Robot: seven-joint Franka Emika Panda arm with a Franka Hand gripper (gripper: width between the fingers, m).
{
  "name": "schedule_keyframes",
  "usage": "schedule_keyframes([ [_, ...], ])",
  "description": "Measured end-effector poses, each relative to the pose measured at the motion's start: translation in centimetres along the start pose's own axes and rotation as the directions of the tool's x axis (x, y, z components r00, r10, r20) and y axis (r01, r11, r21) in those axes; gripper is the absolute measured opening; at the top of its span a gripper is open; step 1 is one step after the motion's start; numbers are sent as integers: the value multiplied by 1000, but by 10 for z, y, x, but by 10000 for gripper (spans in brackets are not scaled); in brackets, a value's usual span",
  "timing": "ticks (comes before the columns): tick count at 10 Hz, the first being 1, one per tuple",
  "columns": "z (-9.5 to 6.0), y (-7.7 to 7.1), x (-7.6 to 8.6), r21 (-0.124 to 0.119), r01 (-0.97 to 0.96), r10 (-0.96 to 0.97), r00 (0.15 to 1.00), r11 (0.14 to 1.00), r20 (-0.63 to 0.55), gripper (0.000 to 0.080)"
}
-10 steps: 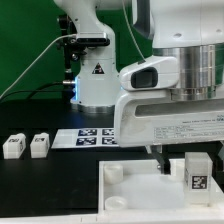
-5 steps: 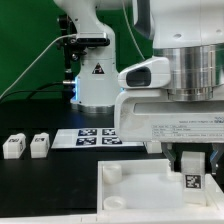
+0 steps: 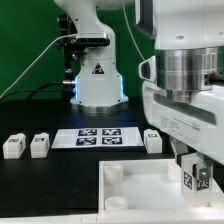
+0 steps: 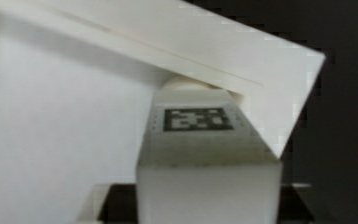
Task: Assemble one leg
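Holding: jaws (image 3: 194, 170) closed on a leg (image 3: 193, 181), tagged face toward the exterior camera, at the exterior view's right.
Held leg position: upright, just above or on the white panel (image 3: 140, 185) near its far right part; contact with the panel cannot be told from either view.
Wrist view: the same leg (image 4: 201, 150) runs up the middle of the frame, tag on its face, with the panel (image 4: 87, 90) filling the space behind it and the panel's raised edge meeting the leg's end. Dark fingertips (image 4: 115, 200) show on either side of the leg at the frame edge.
Panel: large, white, flat on the dark surface (image 3: 40, 175), with a round socket (image 3: 111, 173) at its far-left corner in the exterior view and a second socket (image 3: 117, 205) below it.
Other legs: two small white blocks sit side by side at the exterior view's left, first (image 3: 13, 147) and second (image 3: 39, 146), apart from each other and well apart from the panel. A third (image 3: 153, 142) sits just beside the right end of the marker board (image 3: 98, 138).
Marker board: flat on the surface between the left pair and the third block, in front of the arm's base (image 3: 97, 75).
Arm: wrist housing (image 3: 185, 70) fills the upper right of the exterior view, directly over the held leg.
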State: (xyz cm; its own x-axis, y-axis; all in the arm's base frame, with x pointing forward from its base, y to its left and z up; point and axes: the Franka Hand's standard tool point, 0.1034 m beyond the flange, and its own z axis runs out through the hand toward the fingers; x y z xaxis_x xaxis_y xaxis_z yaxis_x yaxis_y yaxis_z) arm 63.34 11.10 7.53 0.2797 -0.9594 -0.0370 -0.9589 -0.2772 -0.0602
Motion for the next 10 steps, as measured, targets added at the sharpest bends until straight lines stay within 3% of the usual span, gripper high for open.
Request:
schedule_keyframes([
  [1,1,1,1,0,-185,185,983,983,14,294],
  [2,1,2,1,-3,-414,414,910,910,39,294],
  [3,1,4,2,-9,-549,548,834,836,55,294],
  [4,1,4,1,-9,-541,540,840,841,55,294],
  [5,2,4,1,-9,-527,527,848,850,54,390],
  [6,2,4,0,-2,-456,456,889,890,52,390],
  [7,3,2,-6,13,-321,320,946,947,45,566],
  [8,4,2,-10,16,-203,202,978,979,45,623],
  [10,4,2,-15,30,116,-117,992,993,41,644],
])
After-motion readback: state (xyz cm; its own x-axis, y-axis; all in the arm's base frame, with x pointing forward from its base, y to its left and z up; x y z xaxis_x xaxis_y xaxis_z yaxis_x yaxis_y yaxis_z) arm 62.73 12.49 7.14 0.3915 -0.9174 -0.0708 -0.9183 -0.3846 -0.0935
